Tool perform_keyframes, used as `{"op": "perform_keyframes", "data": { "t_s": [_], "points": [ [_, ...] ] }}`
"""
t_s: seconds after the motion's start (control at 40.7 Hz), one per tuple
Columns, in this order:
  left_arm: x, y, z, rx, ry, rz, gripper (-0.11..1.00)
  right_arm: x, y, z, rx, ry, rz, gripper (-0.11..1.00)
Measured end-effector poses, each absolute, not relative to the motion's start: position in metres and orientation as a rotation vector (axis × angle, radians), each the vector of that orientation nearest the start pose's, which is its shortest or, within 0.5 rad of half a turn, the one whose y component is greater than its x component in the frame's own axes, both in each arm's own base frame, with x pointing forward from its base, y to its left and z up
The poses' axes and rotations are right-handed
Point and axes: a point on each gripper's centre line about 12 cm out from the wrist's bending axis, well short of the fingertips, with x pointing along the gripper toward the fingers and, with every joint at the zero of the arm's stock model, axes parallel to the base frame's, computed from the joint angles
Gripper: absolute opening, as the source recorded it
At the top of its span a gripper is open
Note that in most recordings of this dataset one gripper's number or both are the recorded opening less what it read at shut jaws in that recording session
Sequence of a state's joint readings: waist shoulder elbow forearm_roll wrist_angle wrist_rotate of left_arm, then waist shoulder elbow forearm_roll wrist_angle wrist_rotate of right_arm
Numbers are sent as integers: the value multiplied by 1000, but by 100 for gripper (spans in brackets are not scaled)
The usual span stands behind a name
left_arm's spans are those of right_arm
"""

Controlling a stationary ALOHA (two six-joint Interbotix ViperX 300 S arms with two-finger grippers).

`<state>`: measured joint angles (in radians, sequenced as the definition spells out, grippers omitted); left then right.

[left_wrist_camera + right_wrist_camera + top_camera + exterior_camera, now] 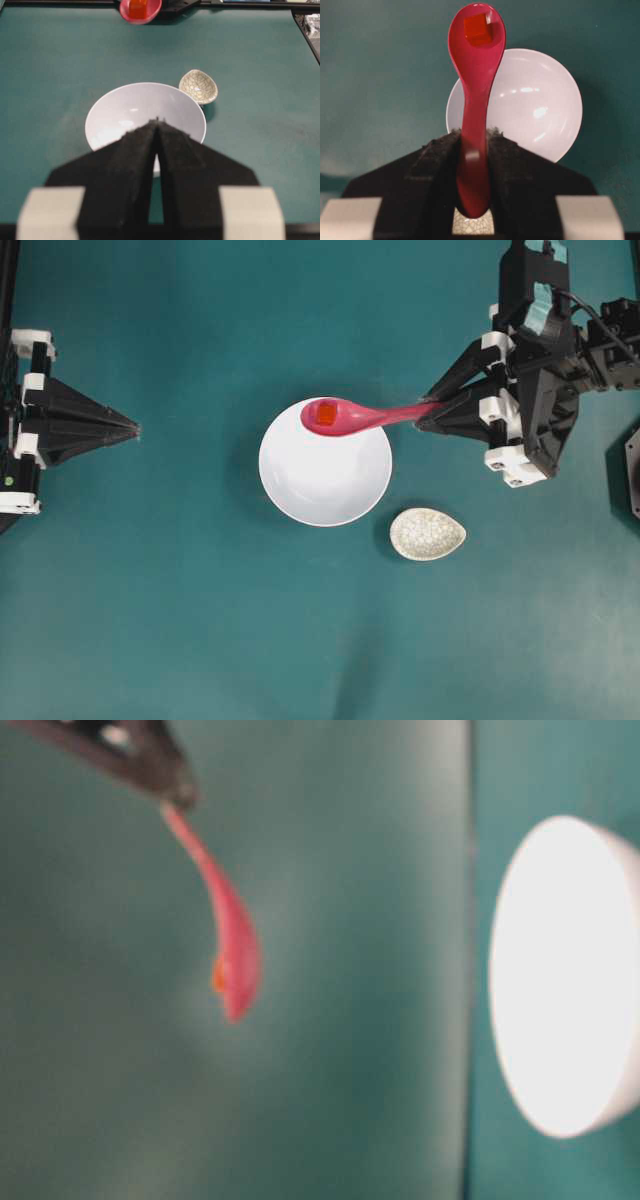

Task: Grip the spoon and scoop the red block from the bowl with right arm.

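My right gripper (432, 410) is shut on the handle of the pink spoon (352, 417), which it holds level above the far rim of the white bowl (325, 475). The red block (326, 414) lies in the spoon's scoop. In the right wrist view the spoon (476, 75) runs straight out from between the pads of the right gripper (474, 134), with the red block (478, 29) near its tip and the bowl (530, 102) below. The table-level view shows the spoon (228, 942) raised off the table. My left gripper (135, 427) rests shut at the left, holding nothing.
A small speckled cream oval dish (428, 533) sits on the teal table to the right of the bowl; it also shows in the left wrist view as the cream dish (198, 86) beyond the bowl (140, 112). A dark fixture (630, 465) stands at the right edge.
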<state>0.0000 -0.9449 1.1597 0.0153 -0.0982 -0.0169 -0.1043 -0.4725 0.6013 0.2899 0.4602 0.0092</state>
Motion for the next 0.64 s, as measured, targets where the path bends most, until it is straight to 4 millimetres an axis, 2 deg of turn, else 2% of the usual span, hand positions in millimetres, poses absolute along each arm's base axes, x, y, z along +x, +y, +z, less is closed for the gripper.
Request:
{"op": "perform_keyframes", "data": {
  "t_s": [0.638],
  "points": [
    [197, 0, 278, -5, 98, -1, 0, 313, -18, 319, 326, 568, -55, 23]
  ]
}}
